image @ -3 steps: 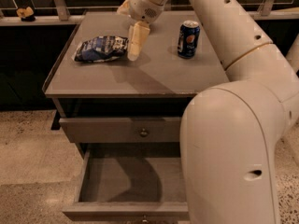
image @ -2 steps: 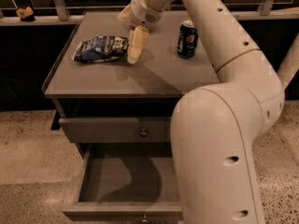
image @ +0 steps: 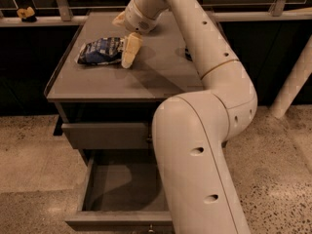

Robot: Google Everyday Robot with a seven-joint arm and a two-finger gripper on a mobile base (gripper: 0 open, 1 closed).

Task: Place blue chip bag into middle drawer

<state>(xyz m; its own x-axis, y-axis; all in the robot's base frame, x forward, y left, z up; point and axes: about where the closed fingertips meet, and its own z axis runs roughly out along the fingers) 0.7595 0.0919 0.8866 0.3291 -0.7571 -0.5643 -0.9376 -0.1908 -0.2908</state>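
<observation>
The blue chip bag [image: 100, 51] lies crinkled on the left part of the grey cabinet top [image: 146, 77]. My gripper [image: 125, 42] reaches down from the arm at the back and stands open, with one cream finger [image: 130, 50] above the bag's right end. The bag is not lifted. The middle drawer [image: 119, 189] is pulled out below, and its inside looks empty. Its front edge [image: 117, 222] is near the bottom of the view.
The closed upper drawer front [image: 105, 134] sits just above the open one. My arm's large white links [image: 204, 145] cover the right half of the cabinet and drawers. A dark sliver of the soda can [image: 187, 55] shows behind the arm. The floor is speckled stone.
The arm's big links have swung left across the view and now hide the soda can. The gripper stays at the bag's right end. The bag has not moved.
</observation>
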